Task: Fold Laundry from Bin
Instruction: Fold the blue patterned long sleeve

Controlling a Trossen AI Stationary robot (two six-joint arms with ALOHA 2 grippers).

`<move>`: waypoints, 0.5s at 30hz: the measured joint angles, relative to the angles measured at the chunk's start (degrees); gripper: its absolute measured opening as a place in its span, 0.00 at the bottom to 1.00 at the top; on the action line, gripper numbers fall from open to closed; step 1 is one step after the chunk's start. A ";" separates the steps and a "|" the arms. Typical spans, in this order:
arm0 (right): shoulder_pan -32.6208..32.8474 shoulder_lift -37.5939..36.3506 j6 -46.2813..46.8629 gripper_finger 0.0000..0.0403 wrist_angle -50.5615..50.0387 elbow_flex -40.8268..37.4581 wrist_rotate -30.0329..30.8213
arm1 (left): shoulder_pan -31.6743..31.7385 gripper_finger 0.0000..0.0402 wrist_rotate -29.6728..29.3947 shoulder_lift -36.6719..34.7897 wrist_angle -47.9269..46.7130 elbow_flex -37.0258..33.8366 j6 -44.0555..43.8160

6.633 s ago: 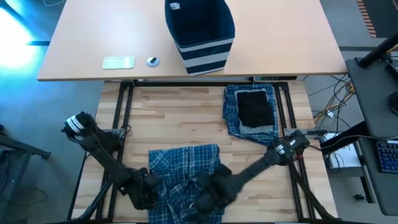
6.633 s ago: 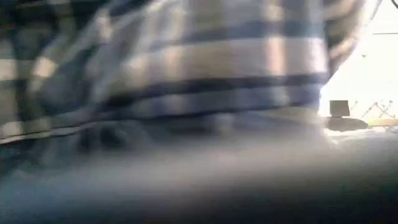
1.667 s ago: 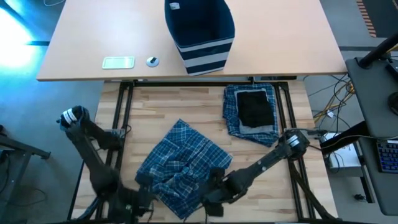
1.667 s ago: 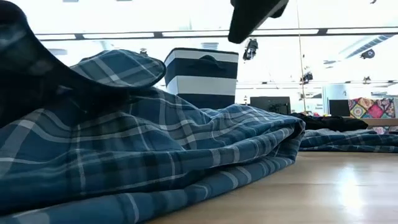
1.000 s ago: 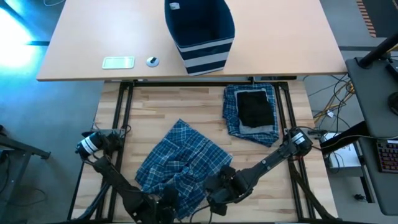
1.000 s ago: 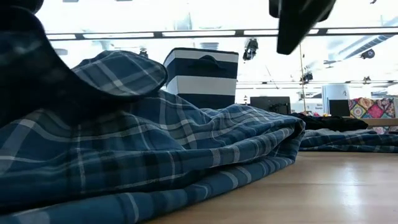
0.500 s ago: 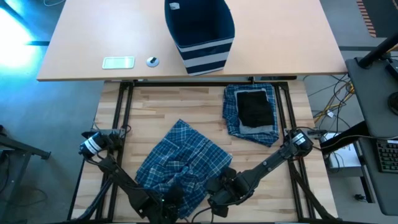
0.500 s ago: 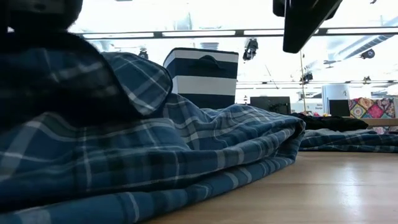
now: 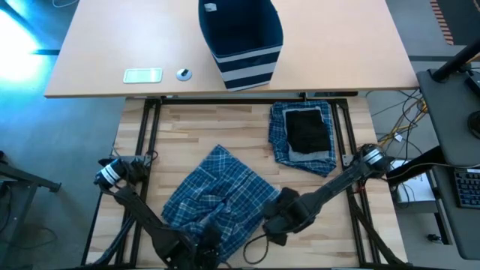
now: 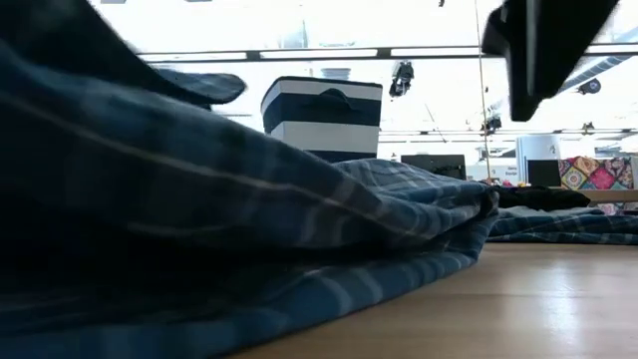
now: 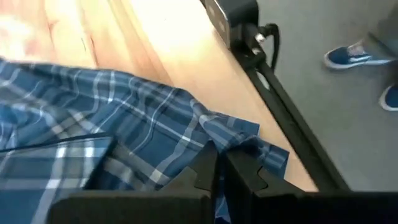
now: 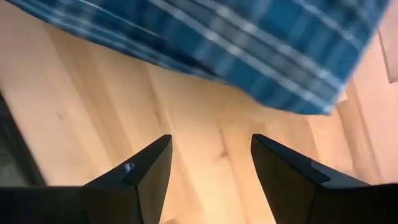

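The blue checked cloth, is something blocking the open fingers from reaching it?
Nothing visible. The right gripper is open above bare wooden table, with the crumpled blue plaid garment just ahead and only bare wood between them.

No readable text anywhere — no labels, brands or numbers (signs neither)

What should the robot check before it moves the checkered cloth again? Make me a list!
1. Left gripper pinched on the plaid garment at its near edge: ok, shut on cloth.
2. Right gripper free: ok, open over bare wood, holding nothing.
3. Right gripper clear of the garment: ok, just beside its edge.
4. Garment flat: not ok, rumpled and bunched.
5. Folded pile out of the way: ok, apart at the table's far right.
6. Bin empty: cannot tell for sure, nothing shows inside.
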 joint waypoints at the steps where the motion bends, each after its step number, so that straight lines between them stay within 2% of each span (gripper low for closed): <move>1: 0.19 -1.46 -0.42 0.53 1.96 -2.76 0.69 | -0.13 0.00 0.00 0.00 -1.14 0.65 -1.26; 5: 2.80 -4.56 -0.31 0.45 14.50 -14.50 2.71 | -0.20 0.00 -0.44 0.00 -4.89 3.26 -6.55; 10: 5.62 -3.92 0.37 0.21 38.06 -25.72 6.27 | 0.09 0.00 -2.68 -0.02 -12.47 7.38 -12.22; 13: 5.90 -2.02 -1.06 0.06 45.06 -28.75 13.02 | 0.18 0.00 -3.56 -0.02 -19.19 10.07 -15.10; 15: 5.87 -1.79 -0.39 0.04 46.54 -29.77 19.90 | 0.24 0.00 -3.78 -0.19 -23.62 11.78 -17.61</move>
